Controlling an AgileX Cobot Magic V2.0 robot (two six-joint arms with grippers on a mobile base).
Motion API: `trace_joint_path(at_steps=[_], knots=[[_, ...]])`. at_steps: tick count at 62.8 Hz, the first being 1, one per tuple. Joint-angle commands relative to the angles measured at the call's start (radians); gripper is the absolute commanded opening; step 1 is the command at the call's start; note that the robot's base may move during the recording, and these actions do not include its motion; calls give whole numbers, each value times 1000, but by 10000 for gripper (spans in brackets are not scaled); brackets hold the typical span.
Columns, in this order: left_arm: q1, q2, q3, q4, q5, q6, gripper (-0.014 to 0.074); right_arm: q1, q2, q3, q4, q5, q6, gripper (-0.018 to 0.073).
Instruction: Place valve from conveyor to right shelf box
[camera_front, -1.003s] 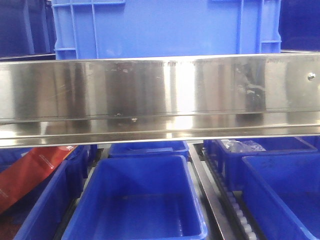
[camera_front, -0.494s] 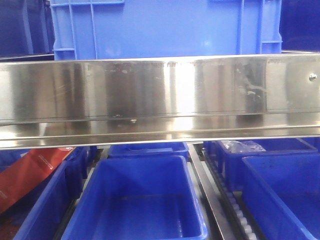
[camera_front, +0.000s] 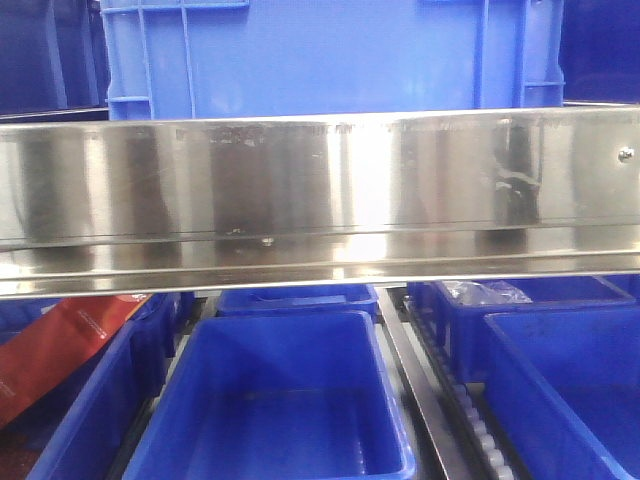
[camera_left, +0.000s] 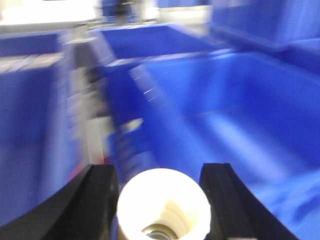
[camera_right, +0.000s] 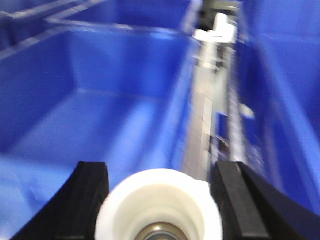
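In the left wrist view, the white round suction cup of my left gripper (camera_left: 159, 167) sits empty above a blue shelf box (camera_left: 240, 100). In the right wrist view, the white round suction cup of my right gripper (camera_right: 160, 165) sits empty above a blue box (camera_right: 75, 90). Both wrist views are motion-blurred. The conveyor is out of view. Neither gripper shows in the front view.
A polished steel shelf rail (camera_front: 320, 190) crosses the front view, with a large blue crate (camera_front: 330, 50) above it. Below are blue boxes (camera_front: 270, 400), a right box (camera_front: 570, 380), a clear bag (camera_front: 485, 292), a red pouch (camera_front: 60, 340) and a roller track (camera_right: 205, 115).
The front view has shifted very slightly sideways; the rail, crate and boxes otherwise look the same.
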Motion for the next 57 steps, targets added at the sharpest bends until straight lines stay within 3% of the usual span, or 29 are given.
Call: trace_joint_path(at_steps=[1,14,25,47,57], knots=[[-80,89,-111,-28,-32,8,-111,40,74,-110,6,-92,-3,-163],[-227,333,-313,-28,-64,8,-111,114,278,-311,6,-108,-3,-163],[-290,520,-420,-28,-169,8,-111,145,419,-402,6,-165,-3,-163],[-295,685,-449,-75,-185,6,-111,145,553,-415,6,-183,-3,-149],[-295,690,-449,-64,-170,6,-103,145,583,-415,6,-172,-3,16]])
